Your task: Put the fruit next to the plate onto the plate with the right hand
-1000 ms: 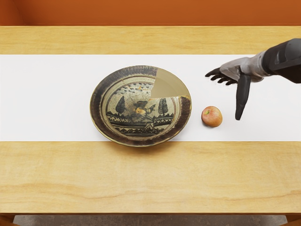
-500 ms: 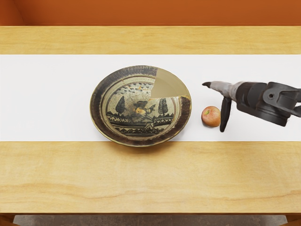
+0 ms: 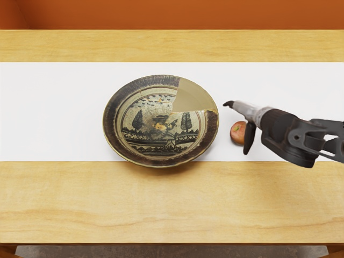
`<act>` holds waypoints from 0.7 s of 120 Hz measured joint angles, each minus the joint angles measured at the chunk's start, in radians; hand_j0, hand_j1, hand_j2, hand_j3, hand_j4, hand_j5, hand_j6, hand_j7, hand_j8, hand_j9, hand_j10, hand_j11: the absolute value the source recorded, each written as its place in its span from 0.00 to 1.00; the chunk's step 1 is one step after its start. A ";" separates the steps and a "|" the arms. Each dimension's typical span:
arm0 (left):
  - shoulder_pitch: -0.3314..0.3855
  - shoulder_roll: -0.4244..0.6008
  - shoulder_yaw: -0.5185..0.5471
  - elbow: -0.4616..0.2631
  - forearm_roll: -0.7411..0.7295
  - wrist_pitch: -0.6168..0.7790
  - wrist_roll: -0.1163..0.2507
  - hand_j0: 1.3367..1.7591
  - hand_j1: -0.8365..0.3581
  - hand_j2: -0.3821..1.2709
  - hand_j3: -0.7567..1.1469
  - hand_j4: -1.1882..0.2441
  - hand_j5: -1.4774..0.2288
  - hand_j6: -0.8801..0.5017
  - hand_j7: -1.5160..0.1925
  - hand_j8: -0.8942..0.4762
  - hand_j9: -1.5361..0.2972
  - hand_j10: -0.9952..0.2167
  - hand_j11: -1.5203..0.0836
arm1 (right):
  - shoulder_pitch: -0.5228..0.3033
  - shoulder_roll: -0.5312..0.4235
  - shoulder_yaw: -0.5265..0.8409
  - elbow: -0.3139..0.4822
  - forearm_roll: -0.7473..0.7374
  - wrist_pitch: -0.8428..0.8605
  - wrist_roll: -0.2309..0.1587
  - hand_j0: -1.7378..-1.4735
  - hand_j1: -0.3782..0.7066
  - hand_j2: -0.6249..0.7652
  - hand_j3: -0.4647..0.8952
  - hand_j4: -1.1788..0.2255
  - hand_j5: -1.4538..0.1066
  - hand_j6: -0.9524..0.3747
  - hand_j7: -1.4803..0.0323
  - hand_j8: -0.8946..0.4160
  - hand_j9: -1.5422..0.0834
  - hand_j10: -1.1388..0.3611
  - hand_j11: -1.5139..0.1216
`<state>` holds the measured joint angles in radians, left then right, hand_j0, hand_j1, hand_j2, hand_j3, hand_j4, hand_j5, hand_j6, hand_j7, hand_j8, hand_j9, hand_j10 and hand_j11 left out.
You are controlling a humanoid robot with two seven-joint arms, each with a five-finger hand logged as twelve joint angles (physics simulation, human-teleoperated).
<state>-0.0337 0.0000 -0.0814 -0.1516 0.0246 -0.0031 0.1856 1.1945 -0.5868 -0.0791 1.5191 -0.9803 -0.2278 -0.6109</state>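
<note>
1. Head view, work surface: a wooden table (image 3: 161, 204) is carrying a white runner (image 3: 54, 113), which is running left to right across its middle.
2. Head view, plate: a round decorated plate (image 3: 111, 115) with a dark rim is sitting on the runner near the centre of the table. A plain tan wedge is interrupting the pattern on its far right portion.
3. Head view, fruit: a small red-and-yellow apple (image 3: 236, 132) is resting on the runner just beside the plate's right rim, off the plate. The thumb is covering its right side.
4. Head view, arm: the right arm is entering from the right edge, with its dark forearm lying above the near edge of the runner.
5. Head view, hand position: the right hand (image 3: 253, 115) is sitting at the far right of the apple. Its fingers (image 3: 234, 105) are extending leftward past the apple's far side, and the thumb (image 3: 249, 138) is pointing toward the near side across the apple's right edge.
6. Head view, hand state: the fingers and thumb are standing apart, bracketing the apple without closing on it. Whether the thumb is touching the fruit cannot be told.
</note>
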 joint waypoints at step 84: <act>0.000 0.000 0.000 0.000 0.000 0.000 0.000 0.76 0.99 0.23 0.40 0.83 0.87 0.64 0.89 0.65 0.84 0.82 0.95 | -0.030 -0.003 -0.089 0.027 -0.036 -0.152 0.000 0.30 0.41 0.40 0.34 0.59 0.64 0.45 0.68 0.42 0.67 0.53 0.65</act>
<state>-0.0337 0.0000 -0.0814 -0.1517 0.0246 -0.0031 0.1856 1.1648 -0.5903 -0.1681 1.5464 -1.0164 -0.3799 -0.6109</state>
